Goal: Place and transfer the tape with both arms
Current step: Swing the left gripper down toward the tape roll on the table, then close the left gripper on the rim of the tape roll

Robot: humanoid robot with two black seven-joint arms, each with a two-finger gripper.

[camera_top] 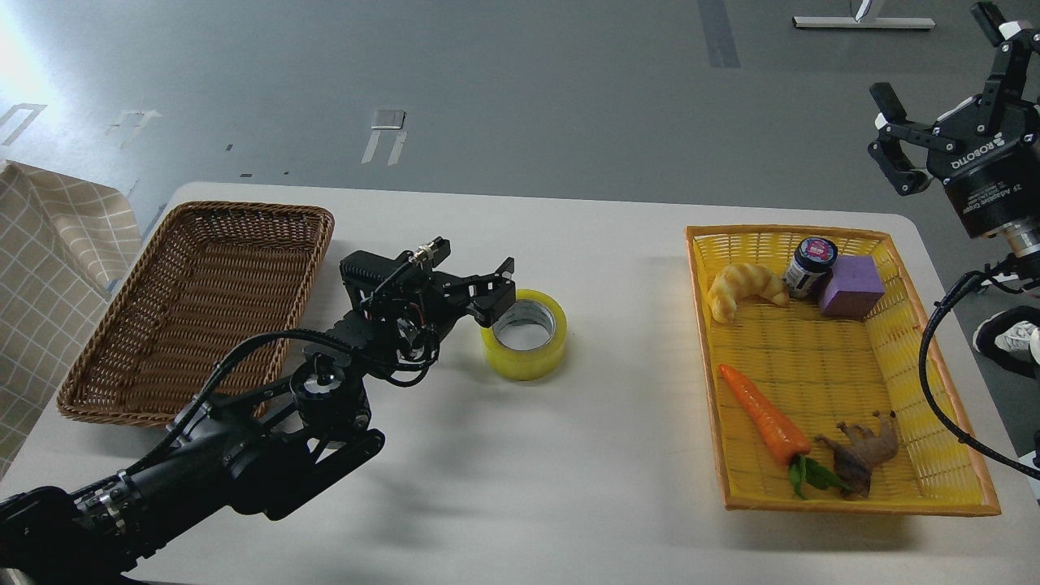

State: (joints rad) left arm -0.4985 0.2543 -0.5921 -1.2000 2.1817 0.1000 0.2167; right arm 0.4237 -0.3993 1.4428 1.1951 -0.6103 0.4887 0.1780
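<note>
The yellow translucent tape roll (526, 343) with a grey-white core lies flat on the white table (504, 487), near its middle. My left gripper (497, 291) is open and sits at the roll's upper left rim, its fingertips overlapping the edge of the roll; I cannot tell whether they touch it. My right gripper (934, 97) is open and empty, raised high at the far right, beyond the table's right edge.
An empty brown wicker basket (195, 301) stands at the left. A yellow tray (934, 422) at the right holds a croissant toy (743, 288), a dark jar (811, 264), a purple block (851, 286), a carrot (764, 422) and a brown animal figure (865, 455). A checked cloth (49, 268) hangs at far left.
</note>
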